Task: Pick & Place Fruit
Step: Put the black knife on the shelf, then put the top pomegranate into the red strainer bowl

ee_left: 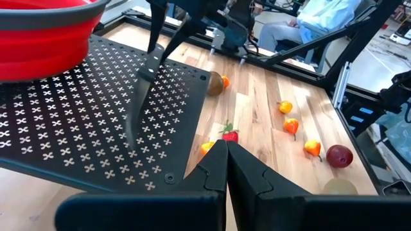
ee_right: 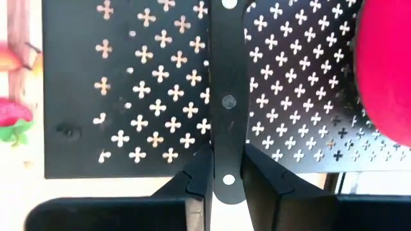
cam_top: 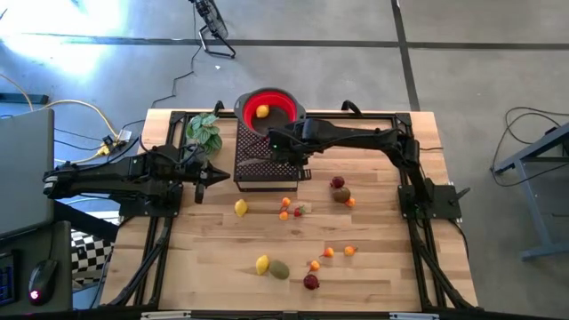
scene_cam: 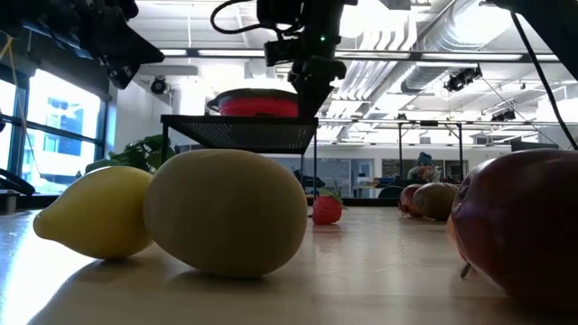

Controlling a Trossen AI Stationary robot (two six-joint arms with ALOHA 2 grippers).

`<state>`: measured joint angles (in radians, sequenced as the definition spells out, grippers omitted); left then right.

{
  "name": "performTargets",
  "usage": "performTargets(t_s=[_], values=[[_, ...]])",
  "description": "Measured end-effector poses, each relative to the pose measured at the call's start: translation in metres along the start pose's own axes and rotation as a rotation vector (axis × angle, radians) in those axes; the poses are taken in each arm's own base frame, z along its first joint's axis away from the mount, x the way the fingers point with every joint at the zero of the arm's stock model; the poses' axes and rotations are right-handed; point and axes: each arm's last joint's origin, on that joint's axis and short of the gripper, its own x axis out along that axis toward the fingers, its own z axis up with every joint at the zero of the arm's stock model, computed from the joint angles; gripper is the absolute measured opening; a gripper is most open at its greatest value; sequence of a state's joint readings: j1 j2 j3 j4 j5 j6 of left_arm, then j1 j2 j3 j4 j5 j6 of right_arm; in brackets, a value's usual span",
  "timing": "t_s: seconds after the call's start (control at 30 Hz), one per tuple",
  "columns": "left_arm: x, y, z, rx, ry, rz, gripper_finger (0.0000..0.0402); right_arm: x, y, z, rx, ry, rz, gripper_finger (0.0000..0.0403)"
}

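a yellow lemon [scene_cam: 95, 212] and a pale olive fruit [scene_cam: 226, 212] lie touching at the table's [scene_cam: 379, 271] near edge, a dark red fruit [scene_cam: 524, 230] beside them. behind, a small strawberry [scene_cam: 327, 209] sits in front of a black perforated rack [scene_cam: 239, 134] bearing a red bowl [scene_cam: 257, 102], where a gripper [scene_cam: 307, 77] hangs.

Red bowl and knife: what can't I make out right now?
- Red bowl, near rim: high view, under the right arm; one orange fruit shows.
- Knife, tip: right wrist view, cut off at the edge past the right gripper.
- Table, middle: low view, blocked by a blurred lemon and pale fruit.
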<state>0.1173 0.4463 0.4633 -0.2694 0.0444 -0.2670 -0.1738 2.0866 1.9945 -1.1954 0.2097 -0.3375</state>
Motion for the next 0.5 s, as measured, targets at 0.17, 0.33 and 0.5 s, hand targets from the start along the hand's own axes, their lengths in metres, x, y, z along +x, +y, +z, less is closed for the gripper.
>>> performTargets(t_s=[0.17, 0.33, 0.5], values=[[0.0, 0.0001, -0.0003, 0.0, 0.004, 0.001, 0.0, -0.0001, -0.0001, 0.001, -0.007, -0.012, 0.005, 0.0083], [0.0, 0.0001, -0.0003, 0.0, 0.004, 0.001, 0.0, -0.0001, -0.0003, 0.0017, -0.008, -0.018, -0.002, 0.0153], [0.0, 0.0001, -0.0003, 0.0, 0.004, 0.001, 0.0, -0.0037, 0.0011, 0.0033, -0.034, -0.022, -0.056, 0.019]])
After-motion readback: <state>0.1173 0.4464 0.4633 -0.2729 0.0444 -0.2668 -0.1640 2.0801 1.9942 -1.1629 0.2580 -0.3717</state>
